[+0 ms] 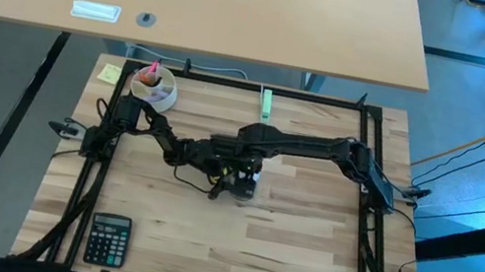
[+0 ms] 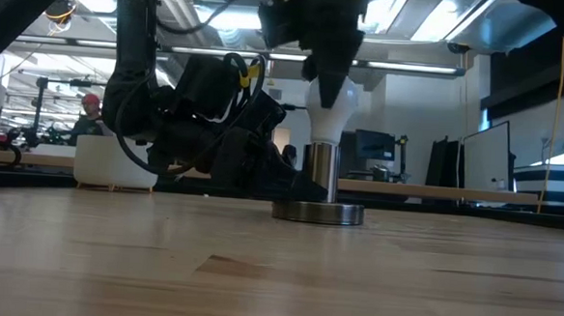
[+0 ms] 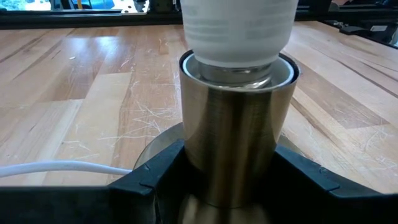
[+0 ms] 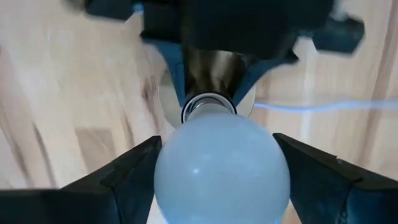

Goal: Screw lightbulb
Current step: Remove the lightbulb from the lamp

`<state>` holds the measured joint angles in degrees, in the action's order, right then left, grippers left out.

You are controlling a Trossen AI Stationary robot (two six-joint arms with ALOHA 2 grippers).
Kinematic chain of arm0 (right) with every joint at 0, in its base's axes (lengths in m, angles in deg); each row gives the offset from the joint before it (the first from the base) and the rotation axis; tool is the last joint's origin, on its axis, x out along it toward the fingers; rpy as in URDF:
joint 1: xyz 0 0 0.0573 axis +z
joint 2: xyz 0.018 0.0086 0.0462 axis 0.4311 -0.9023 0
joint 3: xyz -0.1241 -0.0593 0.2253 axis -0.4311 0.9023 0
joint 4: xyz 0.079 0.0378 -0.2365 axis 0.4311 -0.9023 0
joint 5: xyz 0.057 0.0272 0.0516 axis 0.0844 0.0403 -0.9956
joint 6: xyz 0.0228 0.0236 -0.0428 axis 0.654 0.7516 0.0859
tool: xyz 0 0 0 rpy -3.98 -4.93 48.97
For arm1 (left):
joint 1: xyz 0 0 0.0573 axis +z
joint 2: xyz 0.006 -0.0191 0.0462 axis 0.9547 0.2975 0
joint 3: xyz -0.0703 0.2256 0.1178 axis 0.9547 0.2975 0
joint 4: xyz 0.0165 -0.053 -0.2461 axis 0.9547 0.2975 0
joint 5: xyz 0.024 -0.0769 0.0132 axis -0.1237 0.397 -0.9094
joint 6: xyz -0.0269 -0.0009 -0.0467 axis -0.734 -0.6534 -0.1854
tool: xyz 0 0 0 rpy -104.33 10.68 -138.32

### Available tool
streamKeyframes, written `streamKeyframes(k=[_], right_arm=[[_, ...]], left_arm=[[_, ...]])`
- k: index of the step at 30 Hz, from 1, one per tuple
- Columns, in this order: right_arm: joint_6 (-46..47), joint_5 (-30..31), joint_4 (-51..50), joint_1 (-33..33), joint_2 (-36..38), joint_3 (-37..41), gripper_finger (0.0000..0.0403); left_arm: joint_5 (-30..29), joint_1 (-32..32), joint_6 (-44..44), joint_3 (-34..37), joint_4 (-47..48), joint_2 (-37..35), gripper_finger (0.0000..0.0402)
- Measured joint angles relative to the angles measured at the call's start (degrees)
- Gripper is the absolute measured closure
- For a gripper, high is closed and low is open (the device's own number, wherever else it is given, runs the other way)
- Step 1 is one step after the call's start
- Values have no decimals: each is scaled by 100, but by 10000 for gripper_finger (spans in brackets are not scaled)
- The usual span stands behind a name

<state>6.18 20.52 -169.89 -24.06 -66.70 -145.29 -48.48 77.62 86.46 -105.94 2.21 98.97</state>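
The white lightbulb (image 2: 331,104) stands upright with its base in the top of the grey metal socket (image 2: 320,172), which rises from a round base disc (image 2: 318,213) near the table's middle. My right gripper (image 4: 221,155) comes down from above and is shut on the bulb (image 4: 221,171). My left gripper (image 3: 231,180) lies low on the table, on the socket's left, and is shut on the socket tube (image 3: 233,137). The bulb's screw base is partly hidden inside the socket (image 3: 236,68). My left gripper pinches the socket's upright tube low down (image 3: 193,168) between its two fingers (image 3: 155,177). The fingers come level from the table's left side. The socket stands upright on its base disc on the table. My right gripper pinches the bulb's round glass by its two opposite sides (image 4: 168,162) between its two fingers (image 4: 124,174). The fingers point down from above. The bulb stands upright with its lower end in the socket's mouth (image 4: 208,102).
The socket's thin white cord (image 3: 62,167) trails across the table beside the left gripper. A pale green plug block (image 1: 267,103) and a white cup (image 1: 153,88) stand at the far edge, and a calculator (image 1: 108,238) lies at the near left.
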Motion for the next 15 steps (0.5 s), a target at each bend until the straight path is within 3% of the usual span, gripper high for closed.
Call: streamKeyframes(k=[7, 15], right_arm=[[-1857, 368, -9, 275, 0, 0, 122], [-3077, 1334, -178, 789, -22, 7, 107]], left_arm=[[0, 0, 11, 2, 0, 0, 210], [-3, 0, 44, 2, 1, 0, 210]])
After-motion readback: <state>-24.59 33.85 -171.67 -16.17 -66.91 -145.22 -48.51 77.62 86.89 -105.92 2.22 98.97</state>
